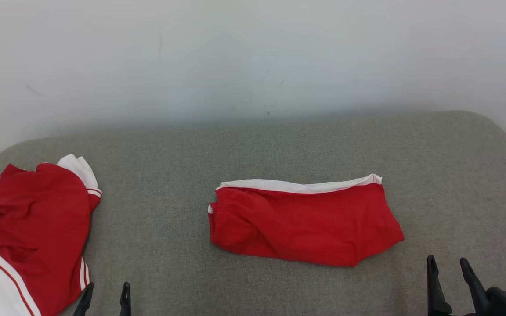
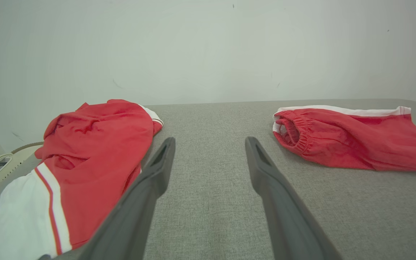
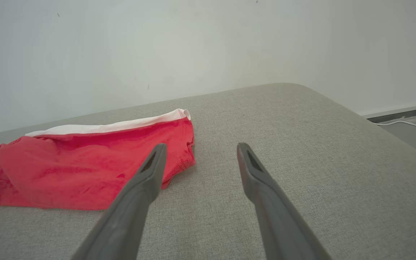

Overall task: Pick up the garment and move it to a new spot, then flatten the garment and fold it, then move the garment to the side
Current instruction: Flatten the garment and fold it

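One folded garment (image 1: pixel 305 219), crumpled jersey (image 1: pixel 33 228) left

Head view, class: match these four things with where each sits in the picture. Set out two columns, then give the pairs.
1 folded red shorts with white band
2 crumpled red and white garment
3 left gripper
4 right gripper

A lower right corner
B middle of the grey fabric surface
C far left, on the surface
D bottom edge, beside the crumpled garment

Pairs: 1-B, 2-C, 3-D, 4-A
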